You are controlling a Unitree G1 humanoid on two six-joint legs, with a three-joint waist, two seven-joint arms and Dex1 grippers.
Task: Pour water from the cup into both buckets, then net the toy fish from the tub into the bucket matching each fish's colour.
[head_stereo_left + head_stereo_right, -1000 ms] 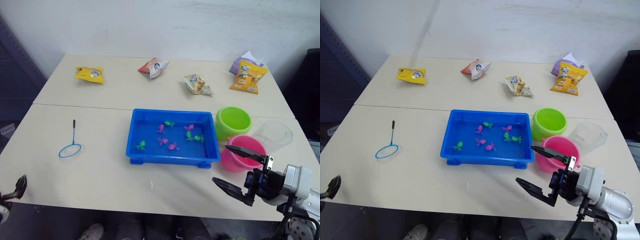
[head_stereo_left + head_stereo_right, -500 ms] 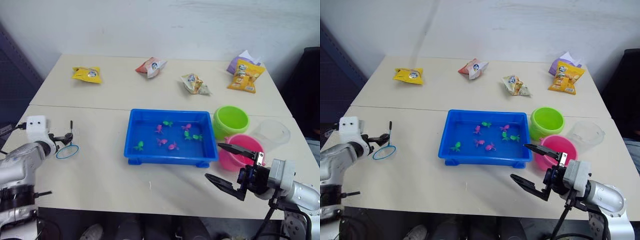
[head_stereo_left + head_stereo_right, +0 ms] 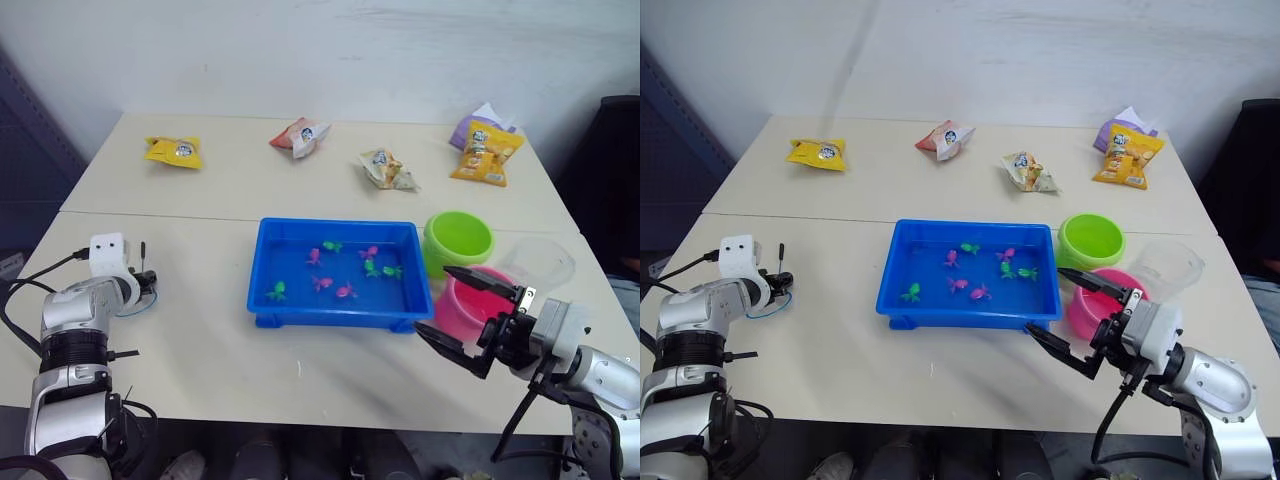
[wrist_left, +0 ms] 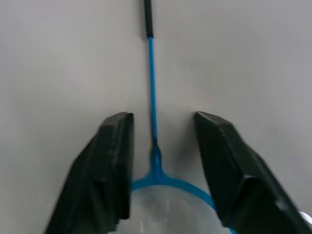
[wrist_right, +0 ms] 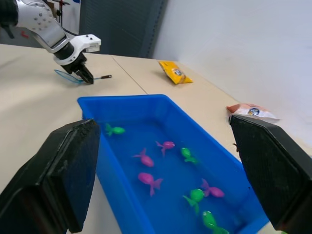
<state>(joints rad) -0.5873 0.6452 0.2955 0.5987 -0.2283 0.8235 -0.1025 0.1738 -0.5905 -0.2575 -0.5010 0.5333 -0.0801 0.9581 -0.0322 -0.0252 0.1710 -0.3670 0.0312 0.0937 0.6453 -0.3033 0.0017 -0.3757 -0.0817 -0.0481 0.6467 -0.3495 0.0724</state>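
Eight toy fish (image 3: 345, 272) in tub (image 3: 340, 315), two buckets (image 3: 458, 238), five snack packets (image 3: 381, 167)

Light beige table (image 3: 210, 360), two joined tops with a seam running across. Five snack packets lie in a row along its far edge, well beyond both grippers: yellow packet (image 3: 173, 151), red-and-white packet (image 3: 303, 136), cream packet (image 3: 385, 169), orange-yellow packet (image 3: 486, 154), purple packet (image 3: 472, 124) partly beneath it. Pale wall (image 3: 330, 55) behind.

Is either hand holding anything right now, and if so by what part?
Nothing is held. The left hand is open, its fingers straddling the net handle near the hoop. The right hand is open beside the tub.
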